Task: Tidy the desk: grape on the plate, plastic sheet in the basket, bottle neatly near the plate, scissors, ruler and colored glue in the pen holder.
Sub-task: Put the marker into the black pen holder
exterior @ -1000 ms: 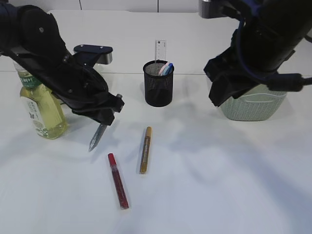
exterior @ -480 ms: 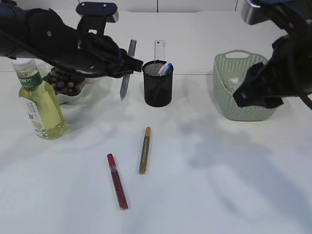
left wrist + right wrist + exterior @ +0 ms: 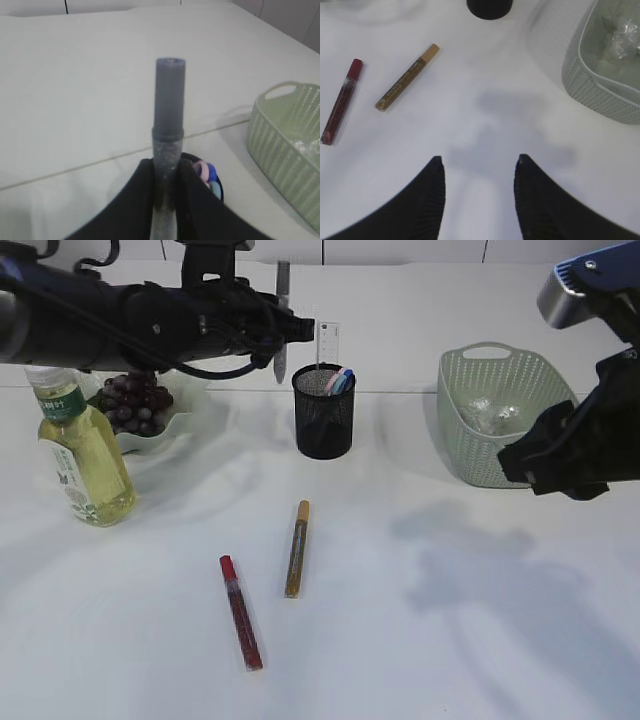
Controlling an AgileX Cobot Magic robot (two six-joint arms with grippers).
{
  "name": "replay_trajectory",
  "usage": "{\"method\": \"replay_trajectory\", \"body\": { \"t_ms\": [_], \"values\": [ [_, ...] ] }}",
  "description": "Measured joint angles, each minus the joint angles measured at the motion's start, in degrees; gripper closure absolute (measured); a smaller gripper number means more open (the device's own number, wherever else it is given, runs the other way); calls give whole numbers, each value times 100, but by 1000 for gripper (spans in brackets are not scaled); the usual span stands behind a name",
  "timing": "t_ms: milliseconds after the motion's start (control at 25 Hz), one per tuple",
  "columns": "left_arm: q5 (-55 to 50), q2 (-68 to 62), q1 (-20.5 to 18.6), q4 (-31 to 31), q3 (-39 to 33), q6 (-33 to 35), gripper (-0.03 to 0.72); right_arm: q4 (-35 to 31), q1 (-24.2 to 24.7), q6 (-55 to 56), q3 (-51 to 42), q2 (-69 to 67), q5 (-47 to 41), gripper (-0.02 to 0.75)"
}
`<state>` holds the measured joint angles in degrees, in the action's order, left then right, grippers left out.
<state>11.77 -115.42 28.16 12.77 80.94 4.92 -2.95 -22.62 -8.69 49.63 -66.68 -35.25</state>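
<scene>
Exterior: I have the left gripper [image 3: 283,328] clamped on a grey glitter glue tube [image 3: 282,320], upright, just left of and above the black mesh pen holder [image 3: 324,412].

Left wrist: the holder [image 3: 207,176] sits right of the tube.

Right wrist: right gripper [image 3: 477,162] empty, half open.

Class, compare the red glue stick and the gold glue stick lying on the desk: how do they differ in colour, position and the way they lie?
The red glue stick is dark red; the gold glue stick is yellowish brown. The red one lies nearer the camera and further left; the gold one lies closer to the pen holder. The red one's top leans left, the gold one's slightly right. Both are slim glitter tubes lying flat, untouched.
</scene>
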Motion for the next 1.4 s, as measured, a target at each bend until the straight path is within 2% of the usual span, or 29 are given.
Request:
{"method": "replay_trajectory", "body": {
  "t_ms": [320,600,1400],
  "values": [
    [123,-945,35,-47,1178,0,597,12,0,-9,-7,0,221,374],
    [228,-1448,35,-73,1761,0,597,20,0,-9,-7,0,392,374],
    [237,-1701,125,-87,1822,0,592,47,0,-9,-12,0,434,374]
  ]
}}
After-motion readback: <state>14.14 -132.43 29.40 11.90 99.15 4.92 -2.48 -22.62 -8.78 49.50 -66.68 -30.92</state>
